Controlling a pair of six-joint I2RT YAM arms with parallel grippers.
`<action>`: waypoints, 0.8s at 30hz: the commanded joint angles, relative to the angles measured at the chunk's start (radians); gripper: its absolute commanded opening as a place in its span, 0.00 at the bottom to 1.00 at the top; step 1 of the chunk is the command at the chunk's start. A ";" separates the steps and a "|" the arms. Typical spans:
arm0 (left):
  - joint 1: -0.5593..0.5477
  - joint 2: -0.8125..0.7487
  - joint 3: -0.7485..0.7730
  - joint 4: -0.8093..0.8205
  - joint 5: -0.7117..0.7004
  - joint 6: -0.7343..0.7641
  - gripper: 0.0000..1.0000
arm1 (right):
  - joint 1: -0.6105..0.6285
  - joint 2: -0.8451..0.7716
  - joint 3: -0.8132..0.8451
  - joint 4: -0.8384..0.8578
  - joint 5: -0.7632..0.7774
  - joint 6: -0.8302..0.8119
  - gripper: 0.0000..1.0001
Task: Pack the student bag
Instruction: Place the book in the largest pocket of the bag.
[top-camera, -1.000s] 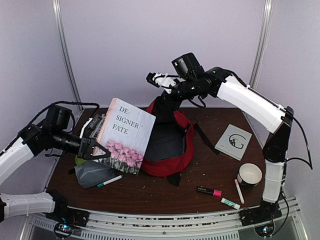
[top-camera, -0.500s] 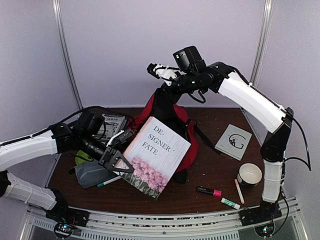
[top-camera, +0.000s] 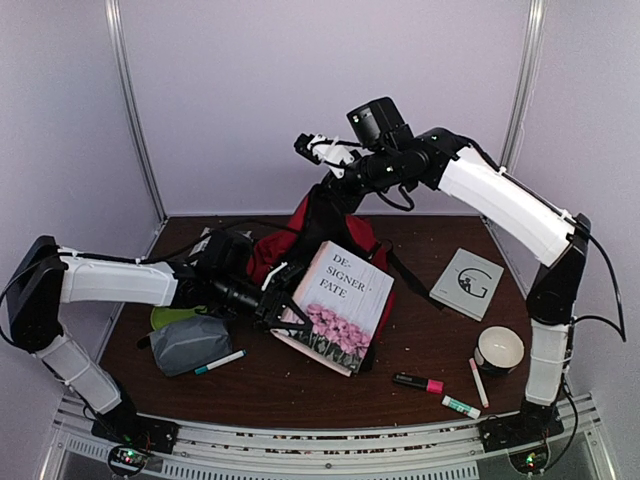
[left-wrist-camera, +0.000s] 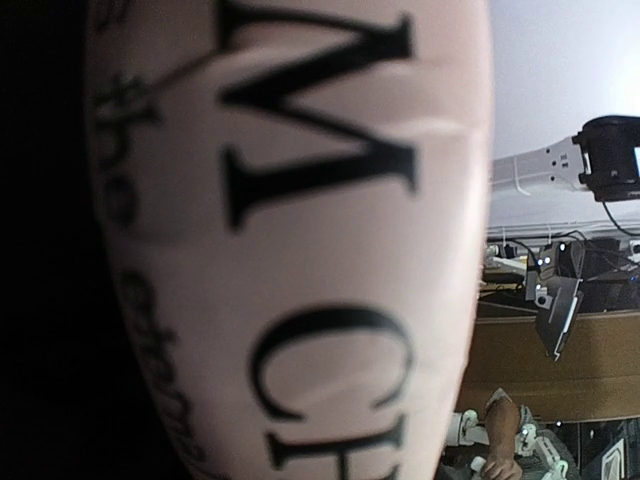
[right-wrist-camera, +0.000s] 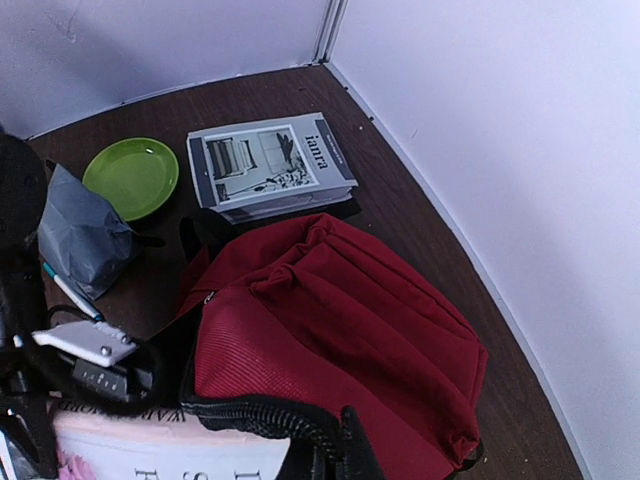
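Two grippers were on one job. Your right gripper (top-camera: 335, 190) was clenched on the black zipper rim of the large red fabric student bag (top-camera: 368, 238), hoisting its top edge well above the dark wooden table (top-camera: 420, 340). The bag's base sat on the table. In the right wrist view the rim ran right at the dark fingers (right-wrist-camera: 350, 450), w/ red cloth sagging away below.

Your left gripper (top-camera: 283, 306) was clamped on the edge of the white hardback book w/ pink roses (top-camera: 345, 298), which was tilted across the bag's front by its mouth. You couldn't tell whether any of it was inside yet. The left wrist view showed only cover print up close, no fingers.

Handling, as a judgement: the bag looked soft, limp and light, so it would fold wherever you didn't hold it, and one pinch point left the mouth slack. The zipper rim was prob. the stiffest part and your best hold, since bare cloth would bunch or slip. The book looked stiff and heavyish for an edge pinch, so it might twist.

A grey zip pouch (top-camera: 190, 340), a green plate (right-wrist-camera: 130, 178) and a grey magazine (right-wrist-camera: 270, 165) lay left of the bag. A grey "G" booklet (top-camera: 468, 283), a white cup (top-camera: 498, 348) and a black-pink marker (top-camera: 420, 383) lay right of it.
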 joint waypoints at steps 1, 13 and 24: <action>0.057 0.001 -0.103 0.399 -0.037 -0.257 0.29 | -0.005 -0.138 -0.150 0.116 -0.041 -0.003 0.00; 0.139 0.058 -0.175 0.593 -0.017 -0.455 0.25 | -0.002 -0.236 -0.355 0.156 -0.056 -0.020 0.00; 0.162 -0.164 -0.202 0.286 -0.081 -0.285 0.27 | 0.005 -0.274 -0.285 0.130 -0.007 -0.009 0.00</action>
